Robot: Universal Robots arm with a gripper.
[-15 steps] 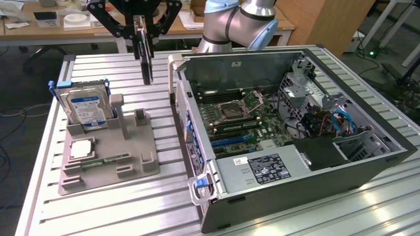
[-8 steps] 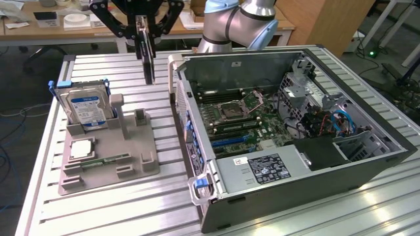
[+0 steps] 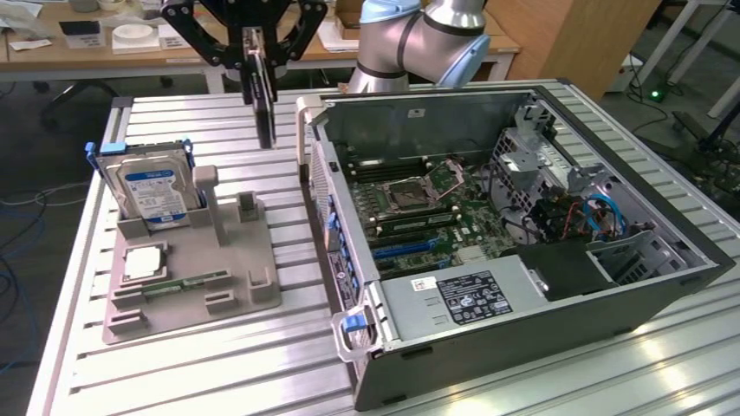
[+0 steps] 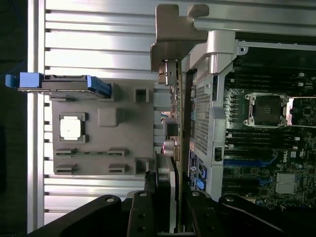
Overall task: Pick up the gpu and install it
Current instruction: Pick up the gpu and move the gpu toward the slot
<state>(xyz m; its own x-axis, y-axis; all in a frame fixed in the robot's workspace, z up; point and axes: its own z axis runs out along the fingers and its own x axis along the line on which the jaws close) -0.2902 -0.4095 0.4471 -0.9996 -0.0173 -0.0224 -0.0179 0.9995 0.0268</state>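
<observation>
The gpu (image 3: pixel 265 108) is a thin dark card that hangs on edge in the air, above the table strip between the grey holder and the open computer case. My gripper (image 3: pixel 256 62) is shut on the card's upper end. In the wrist view the gpu (image 4: pixel 173 123) runs edge-on away from my gripper (image 4: pixel 171 195), with its silvery metal bracket (image 4: pixel 177 29) at the far end. The card lies just outside the case wall (image 4: pixel 210 98), beside the motherboard (image 4: pixel 266 113).
A grey parts holder (image 3: pixel 191 286) in the exterior view's left carries an upright hard drive (image 3: pixel 151 186), a square processor chip (image 3: pixel 144 263) and a narrow memory stick (image 3: pixel 185 282). The open computer case (image 3: pixel 647 299) takes up the right, motherboard (image 3: pixel 428 212) exposed. Desks stand behind.
</observation>
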